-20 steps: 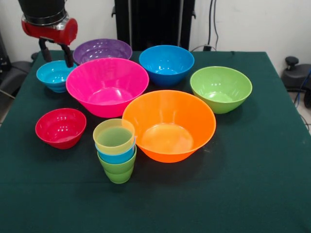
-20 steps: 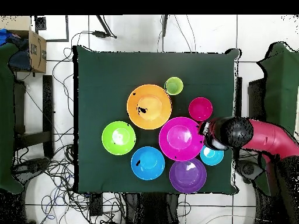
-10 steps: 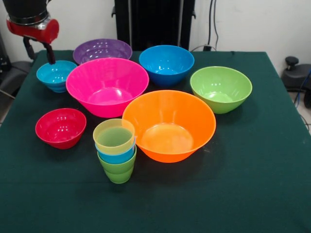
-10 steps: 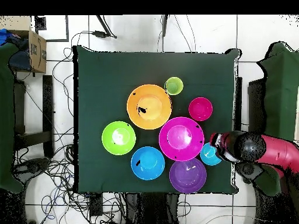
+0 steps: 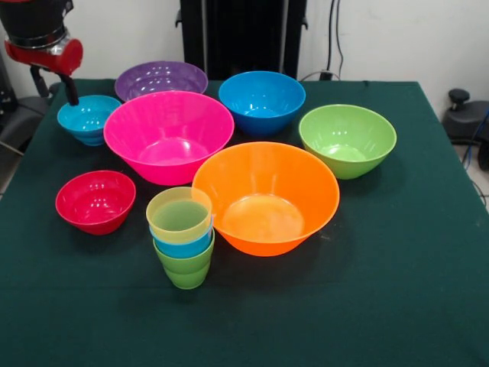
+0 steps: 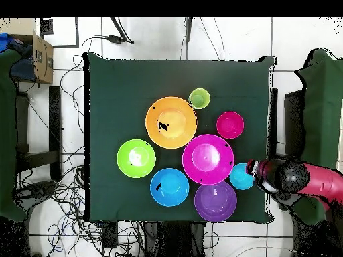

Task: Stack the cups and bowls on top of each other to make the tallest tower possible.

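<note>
Front view: end effector [image 5: 52,86] seen at upper left, above outer rim of teal bowl [image 5: 86,118]; fingers spread apart, nothing held. Tower [image 5: 182,237] of three cups seen near front of worktop [image 5: 397,290]: green lowest, blue between, yellow topmost, nested so column is kept steady. Orange bowl [image 5: 266,197] placed just beside it, red bowl [image 5: 95,200] near.

Overhead view: end effector [image 6: 253,168] seen beside teal bowl [image 6: 241,177] at worktop edge. Bowls lie singly, none stacked; bowl stacking judged not yet begun.

orange bowl [image 5: 266,197], pink bowl [image 5: 168,135], dk-green table [image 5: 397,290]
</note>
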You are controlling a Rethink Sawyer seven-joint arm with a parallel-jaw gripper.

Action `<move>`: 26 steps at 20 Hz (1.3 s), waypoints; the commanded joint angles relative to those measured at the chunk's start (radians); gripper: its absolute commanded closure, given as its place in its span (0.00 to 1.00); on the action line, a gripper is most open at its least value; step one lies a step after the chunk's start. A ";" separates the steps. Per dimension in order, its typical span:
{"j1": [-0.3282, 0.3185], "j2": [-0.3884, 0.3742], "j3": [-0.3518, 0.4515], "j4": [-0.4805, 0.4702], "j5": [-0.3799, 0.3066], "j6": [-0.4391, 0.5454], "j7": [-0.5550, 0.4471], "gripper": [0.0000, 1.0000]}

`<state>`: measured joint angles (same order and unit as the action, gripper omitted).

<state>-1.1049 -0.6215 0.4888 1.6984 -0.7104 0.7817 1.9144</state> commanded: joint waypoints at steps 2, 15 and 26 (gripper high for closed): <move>-0.006 0.124 0.085 0.042 -0.116 -0.115 -0.282 0.00; -0.006 0.167 0.073 0.020 -0.182 -0.140 -0.254 0.00; -0.021 0.169 0.084 0.003 -0.197 -0.116 -0.281 0.00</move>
<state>-1.1388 -0.4603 0.5187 1.6978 -0.8302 0.6991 1.9144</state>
